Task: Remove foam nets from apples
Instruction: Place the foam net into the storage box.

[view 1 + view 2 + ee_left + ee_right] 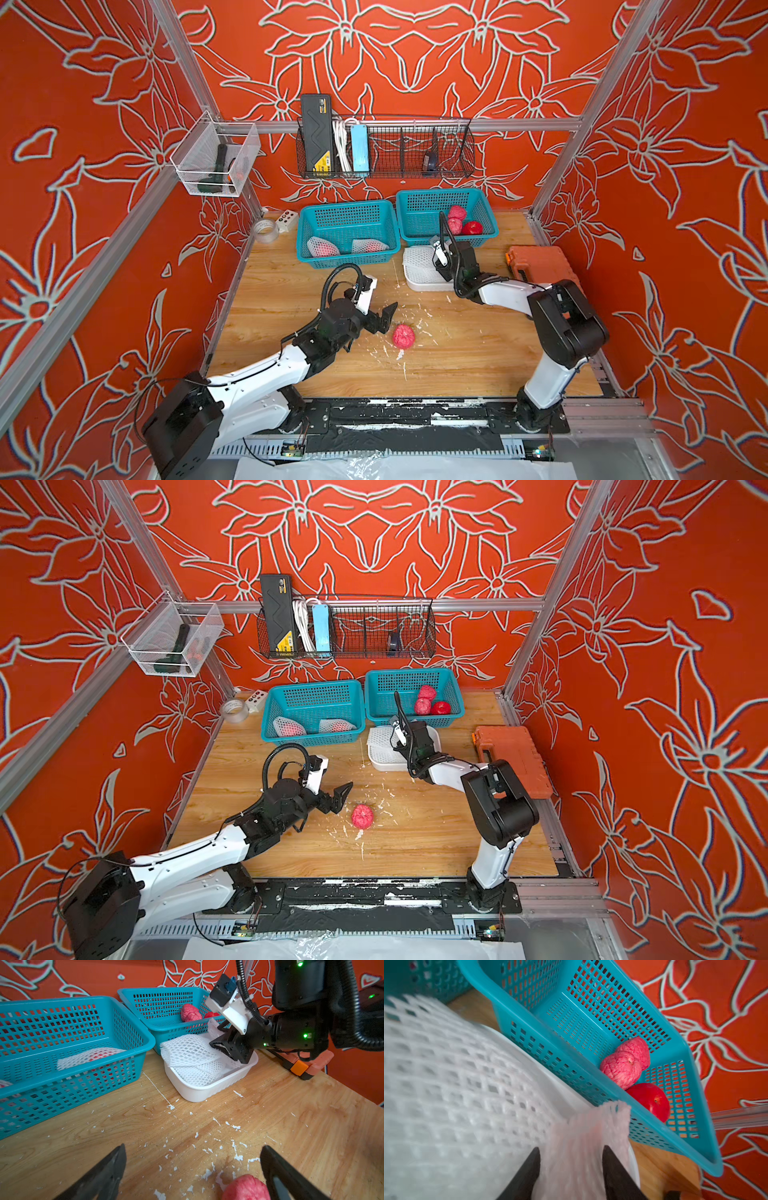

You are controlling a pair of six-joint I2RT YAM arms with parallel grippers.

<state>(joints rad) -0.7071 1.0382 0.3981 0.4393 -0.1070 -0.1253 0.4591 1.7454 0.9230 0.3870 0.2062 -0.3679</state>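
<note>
We see left claw wide, empty; bare apple just lower-right of it on the worktop, left arm nearer. Right claw part-spread around a foam net over the tray; grip unclear.

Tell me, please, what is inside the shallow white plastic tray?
Flattened white foam mesh nets fill the shallow white plastic tray, stacked. Whether anything lies beneath them cannot be seen; they cover its floor.

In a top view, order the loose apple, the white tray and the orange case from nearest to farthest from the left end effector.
1. Apple, just beside the left end effector.
2. Tray, farther back.
3. Case, at the right edge.
</note>
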